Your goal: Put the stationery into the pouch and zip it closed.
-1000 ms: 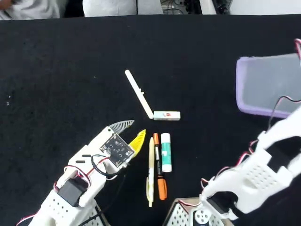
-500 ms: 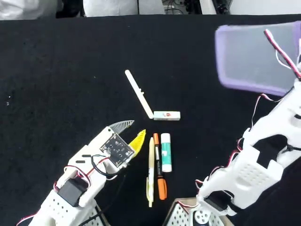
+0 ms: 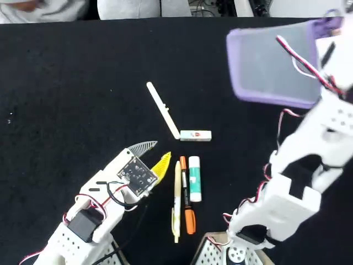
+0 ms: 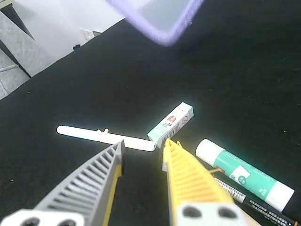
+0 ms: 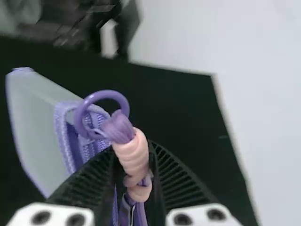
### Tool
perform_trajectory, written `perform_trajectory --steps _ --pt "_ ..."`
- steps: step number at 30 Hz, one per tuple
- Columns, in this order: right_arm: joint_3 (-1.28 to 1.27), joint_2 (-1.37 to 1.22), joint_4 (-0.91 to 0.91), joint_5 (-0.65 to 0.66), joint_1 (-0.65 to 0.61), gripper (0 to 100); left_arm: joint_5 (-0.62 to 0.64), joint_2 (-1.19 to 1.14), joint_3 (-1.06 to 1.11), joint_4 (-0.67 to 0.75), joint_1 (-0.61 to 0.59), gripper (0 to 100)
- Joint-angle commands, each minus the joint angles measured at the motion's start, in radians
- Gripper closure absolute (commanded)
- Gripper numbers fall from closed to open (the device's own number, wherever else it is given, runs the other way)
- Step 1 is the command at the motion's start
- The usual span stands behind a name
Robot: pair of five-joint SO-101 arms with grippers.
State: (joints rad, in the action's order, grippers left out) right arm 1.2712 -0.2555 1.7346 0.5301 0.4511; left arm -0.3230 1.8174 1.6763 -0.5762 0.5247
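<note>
1. The left end effector (image 3: 159,151) sits low over the black bench (image 3: 66,83), near its front edge. Its grey and yellow fingers are partly spread, with nothing between them.
2. Beyond it lies a white pen (image 3: 163,110), slanted, its near end touching a small box (image 3: 196,135).
3. Just right of the yellow finger, a yellow pen (image 3: 176,201), an orange marker (image 3: 187,196) and a glue stick (image 3: 194,178) lie side by side.
4. The purple-edged pouch (image 3: 270,66) hangs tilted over the bench's far right part.
5. The right end effector (image 5: 134,160) is clamped tight on the pouch's zip pull (image 5: 133,150).
</note>
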Motion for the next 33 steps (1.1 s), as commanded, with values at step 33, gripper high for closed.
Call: perform_trajectory --steps 33 --pt "-0.226 -0.094 -0.008 -0.328 -0.446 98.7 -0.002 0.002 0.024 0.138 0.176 85"
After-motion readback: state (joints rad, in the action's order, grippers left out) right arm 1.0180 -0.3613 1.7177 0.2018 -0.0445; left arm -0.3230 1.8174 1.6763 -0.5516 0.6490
